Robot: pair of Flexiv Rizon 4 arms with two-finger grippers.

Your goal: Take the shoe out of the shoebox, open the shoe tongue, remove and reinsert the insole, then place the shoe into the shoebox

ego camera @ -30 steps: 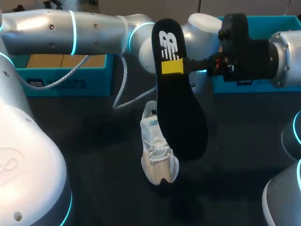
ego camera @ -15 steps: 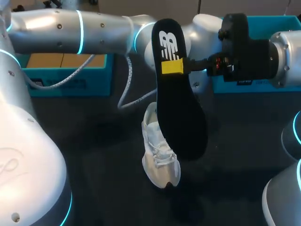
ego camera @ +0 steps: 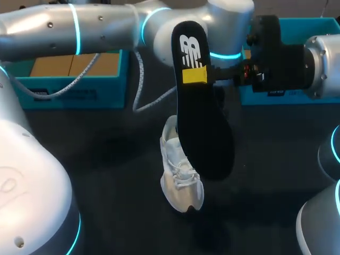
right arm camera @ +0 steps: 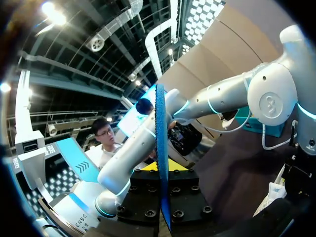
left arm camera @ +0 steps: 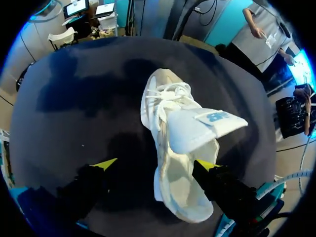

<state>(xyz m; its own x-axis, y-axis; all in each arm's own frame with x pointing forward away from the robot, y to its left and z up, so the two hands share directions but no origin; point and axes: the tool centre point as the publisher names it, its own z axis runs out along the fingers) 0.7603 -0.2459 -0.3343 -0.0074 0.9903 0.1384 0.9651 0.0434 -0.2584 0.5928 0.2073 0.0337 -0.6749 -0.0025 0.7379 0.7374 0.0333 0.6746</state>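
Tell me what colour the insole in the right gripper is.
The insole is black with a white logo, clearest in the head view.

White shoe (ego camera: 179, 186) upright on its sole, tongue folded open, inside bare. Black insole (ego camera: 204, 133) with a white logo, heel end up, in the air over the shoe. Teal shoebox (ego camera: 69, 95) open, behind the shoe.

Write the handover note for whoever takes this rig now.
Right gripper: shut on the insole, held up in the air.
Left gripper: open, above the shoe at its heel.
Shoe lies on the table, tongue open; box at back left.
Done: shoe out, tongue open, insole removed.
Left: reinsert insole, put shoe in box.
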